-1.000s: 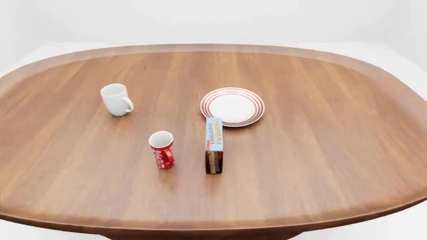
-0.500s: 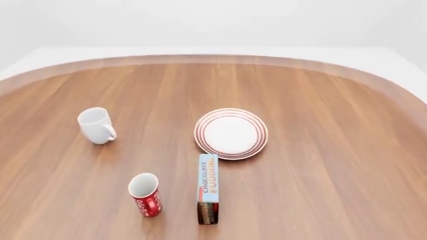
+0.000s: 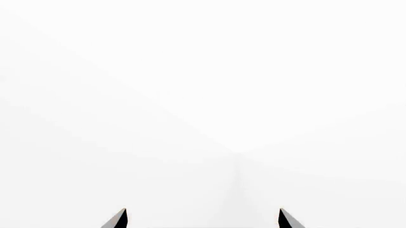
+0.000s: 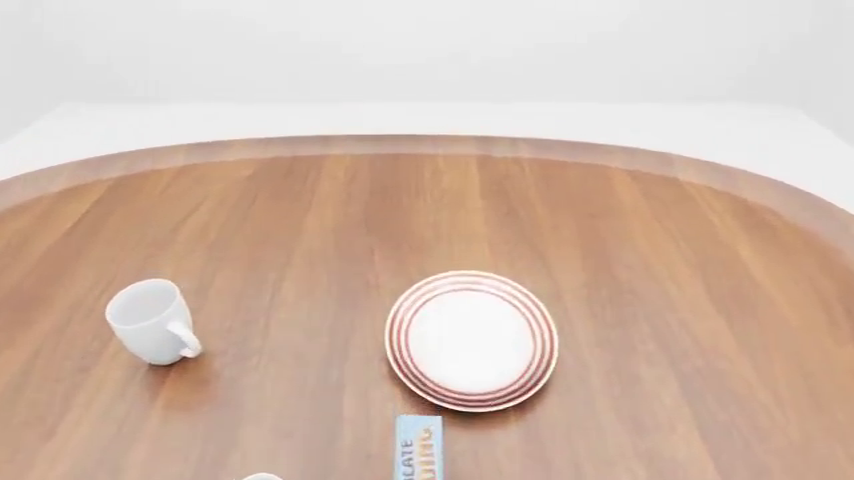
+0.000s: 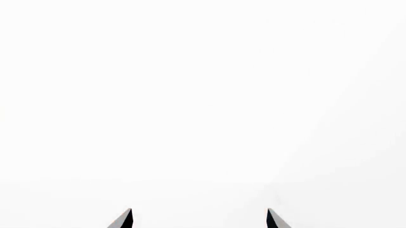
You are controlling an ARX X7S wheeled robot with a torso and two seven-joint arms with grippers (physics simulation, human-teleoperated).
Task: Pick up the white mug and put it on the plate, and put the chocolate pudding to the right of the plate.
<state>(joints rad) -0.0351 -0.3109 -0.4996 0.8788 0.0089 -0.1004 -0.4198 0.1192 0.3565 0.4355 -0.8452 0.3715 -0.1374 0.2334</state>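
The white mug (image 4: 148,320) (glossy, rigid, likely slippery) is best taken at its rim; both claws are seen spread, empty.

1. A wooden table (image 4: 641,230) with a rounded far edge and lengthwise brown grain is seen in the head view; neither pincer appears there, so no place can be given relative to one.
2. The white mug (image 4: 150,321) is set directly on the wood, its opening tipped toward the camera and its loop handle turned toward the plate.
3. The plate (image 4: 471,340), round and white with red rings at its rim, is laid flat on the wood, well apart from the mug.
4. The chocolate pudding (image 4: 418,452) is cut off by the frame's lower edge, just beside the plate's near rim.
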